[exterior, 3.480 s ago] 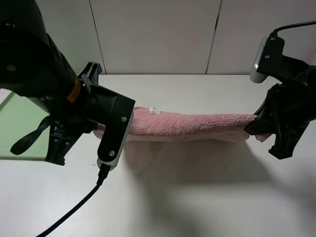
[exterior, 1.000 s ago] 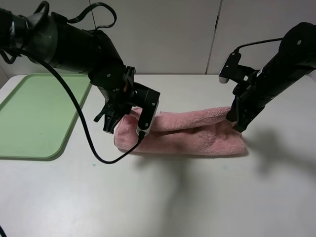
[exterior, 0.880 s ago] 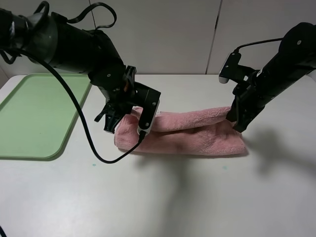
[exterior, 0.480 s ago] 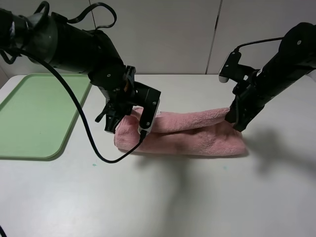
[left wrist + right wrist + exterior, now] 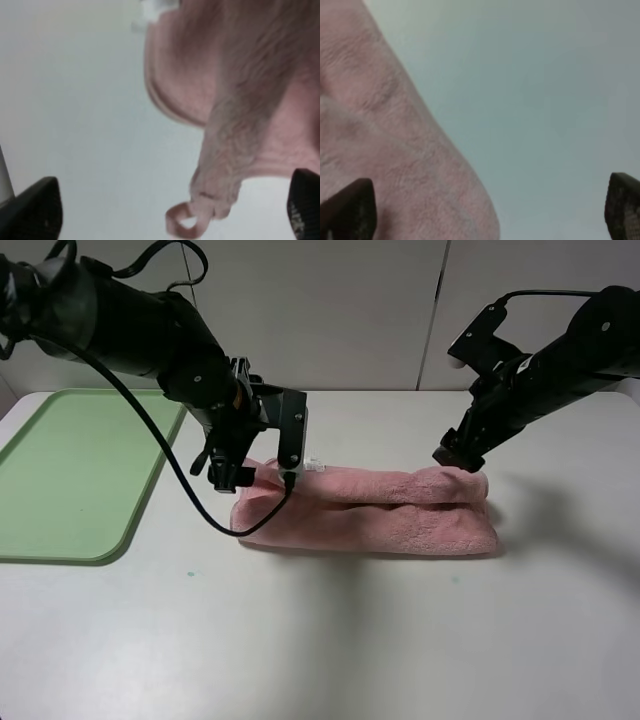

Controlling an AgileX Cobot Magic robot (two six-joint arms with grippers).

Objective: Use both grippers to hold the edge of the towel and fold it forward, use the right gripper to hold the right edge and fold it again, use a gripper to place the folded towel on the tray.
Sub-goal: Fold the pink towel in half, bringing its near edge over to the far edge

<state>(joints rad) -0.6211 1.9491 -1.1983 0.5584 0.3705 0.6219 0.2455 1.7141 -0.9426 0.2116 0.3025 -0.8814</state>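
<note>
The folded pink towel (image 5: pixel 370 510) lies on the table (image 5: pixel 350 640), long axis left to right, between my two arms. My right gripper (image 5: pixel 452 455) hangs just over its right end, so it is the nearer one for the second fold; its jaws stand wide apart and hold nothing. My left gripper (image 5: pixel 232 478), by the left end, is also spread wide and empty. The tray (image 5: pixel 60 470) is further left

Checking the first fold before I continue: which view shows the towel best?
Exterior high: the whole towel shows, folded into a long strip, both ends visible. Left wrist gives only one blurred end with its loop; right wrist only a close patch.
</note>
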